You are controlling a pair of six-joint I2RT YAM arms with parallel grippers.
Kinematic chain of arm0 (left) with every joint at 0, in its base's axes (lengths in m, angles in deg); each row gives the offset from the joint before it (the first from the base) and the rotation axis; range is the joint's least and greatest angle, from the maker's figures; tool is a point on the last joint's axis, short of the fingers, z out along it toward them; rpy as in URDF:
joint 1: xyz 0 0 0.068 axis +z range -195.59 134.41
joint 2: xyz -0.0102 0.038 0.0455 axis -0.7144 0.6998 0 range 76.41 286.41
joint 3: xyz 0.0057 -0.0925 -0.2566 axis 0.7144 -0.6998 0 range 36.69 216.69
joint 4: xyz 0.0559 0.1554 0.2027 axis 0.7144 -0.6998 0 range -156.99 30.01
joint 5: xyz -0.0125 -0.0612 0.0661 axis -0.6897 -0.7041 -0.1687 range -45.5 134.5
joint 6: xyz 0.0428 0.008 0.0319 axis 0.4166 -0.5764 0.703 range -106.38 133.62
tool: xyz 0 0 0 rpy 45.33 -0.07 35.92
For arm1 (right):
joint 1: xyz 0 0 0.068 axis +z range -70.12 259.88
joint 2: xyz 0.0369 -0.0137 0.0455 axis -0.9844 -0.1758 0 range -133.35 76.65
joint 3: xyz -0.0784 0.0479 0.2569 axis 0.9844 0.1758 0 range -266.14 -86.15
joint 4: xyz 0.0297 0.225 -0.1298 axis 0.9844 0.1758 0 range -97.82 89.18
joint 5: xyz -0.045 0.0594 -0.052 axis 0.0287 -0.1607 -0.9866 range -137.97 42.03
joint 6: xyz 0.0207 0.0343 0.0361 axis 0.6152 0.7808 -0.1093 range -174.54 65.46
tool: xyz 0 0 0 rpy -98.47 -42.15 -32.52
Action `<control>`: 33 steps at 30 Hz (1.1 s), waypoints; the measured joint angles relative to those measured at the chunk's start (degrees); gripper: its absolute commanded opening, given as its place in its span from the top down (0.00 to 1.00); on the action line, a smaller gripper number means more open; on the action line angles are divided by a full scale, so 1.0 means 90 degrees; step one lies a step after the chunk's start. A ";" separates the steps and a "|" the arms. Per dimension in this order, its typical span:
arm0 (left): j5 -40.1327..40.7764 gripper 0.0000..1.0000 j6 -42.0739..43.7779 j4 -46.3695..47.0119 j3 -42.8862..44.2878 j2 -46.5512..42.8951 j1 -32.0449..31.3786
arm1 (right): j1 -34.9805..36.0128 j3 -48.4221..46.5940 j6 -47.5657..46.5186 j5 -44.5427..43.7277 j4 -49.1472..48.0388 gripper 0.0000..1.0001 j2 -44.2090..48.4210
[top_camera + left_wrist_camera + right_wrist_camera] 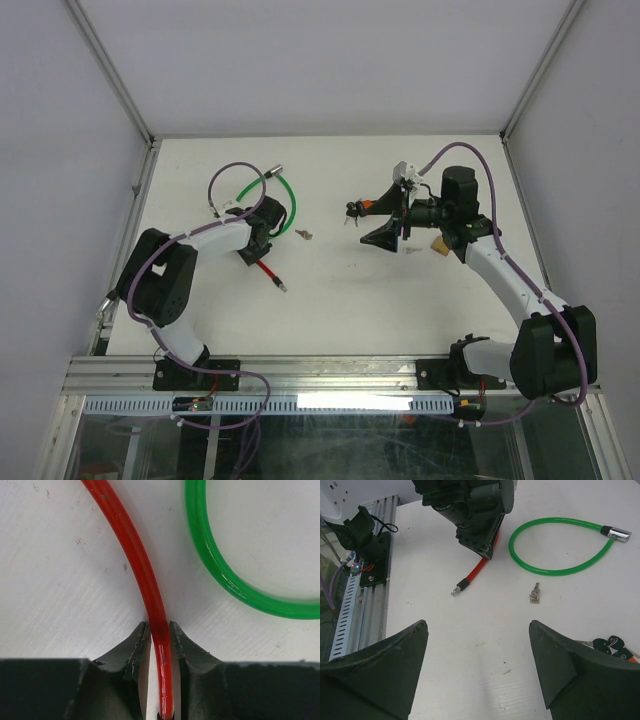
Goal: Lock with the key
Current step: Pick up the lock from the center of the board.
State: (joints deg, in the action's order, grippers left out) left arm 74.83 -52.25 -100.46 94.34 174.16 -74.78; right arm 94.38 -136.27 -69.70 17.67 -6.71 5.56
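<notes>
A green cable lock lies in a loop at the back left, with its silver lock head at one end. My left gripper is shut on the red cable, low on the table. The cable's metal pin end points toward the near side. A small silver key lies loose between the arms, and also shows in the top view. My right gripper is open and empty above the table. A key bunch with coloured tags lies beside its right finger.
The green loop lies just right of the red cable. A small beige piece lies under the right arm. A metal rail runs along the near edge. White walls enclose the table on three sides.
</notes>
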 measured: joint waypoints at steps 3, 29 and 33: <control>-0.0007 0.85 -0.0070 -0.0248 0.0233 0.0175 0.0000 | 0.0000 0.0002 0.0002 0.0017 0.0000 0.16 0.0000; 0.0318 1.00 -0.0068 -0.0746 0.0418 -0.1209 -0.0799 | 0.0257 0.0102 0.0469 0.0359 -0.0481 0.17 -0.0338; 0.0512 1.00 0.0107 -0.0738 0.0452 -0.1345 -0.1149 | 0.0313 0.0255 0.0763 0.0408 -0.0775 0.17 -0.0423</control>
State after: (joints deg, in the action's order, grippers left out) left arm 79.44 -51.29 -107.11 98.40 162.05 -85.12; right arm 97.20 -133.98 -62.84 21.35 -13.68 1.75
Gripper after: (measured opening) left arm 0.155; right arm 0.835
